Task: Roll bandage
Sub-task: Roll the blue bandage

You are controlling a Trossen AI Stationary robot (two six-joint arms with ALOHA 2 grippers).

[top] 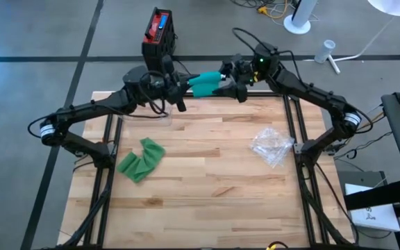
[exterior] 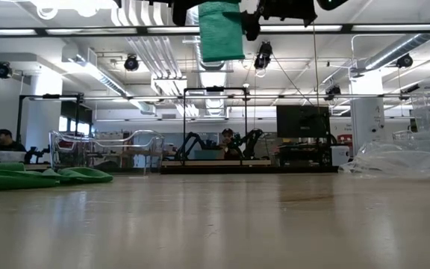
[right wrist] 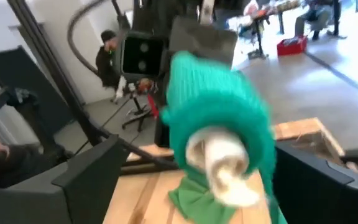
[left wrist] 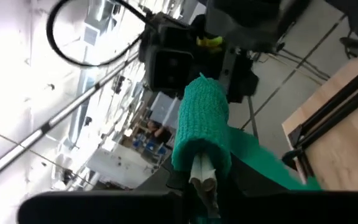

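Observation:
A green bandage roll [top: 203,85] on a white core hangs in the air over the table's far edge, between my two grippers. My left gripper [top: 181,92] comes from the left and is shut on one end of the roll [left wrist: 201,121]. My right gripper [top: 226,78] comes from the right and is open. Its fingers [right wrist: 98,168] stand wide on either side of the roll's other end [right wrist: 219,134], and I see no touch. A loose green tail [right wrist: 194,199] hangs below the roll. A second green bandage [top: 141,160] lies crumpled flat on the table's left part. My left gripper pinches the white core [left wrist: 202,177] that sticks out of the roll's end between its two fingers. The fingers come level from the table's left side, along the roll's axis. The roll is lifted clear of the table, roughly level, with its tail hanging slack.
A crumpled clear plastic wrapper [top: 272,146] lies on the table's right part. A red and black box [top: 160,31] stands on the floor beyond the far edge. The wooden tabletop [top: 207,194] is bare in the middle and toward the near edge.

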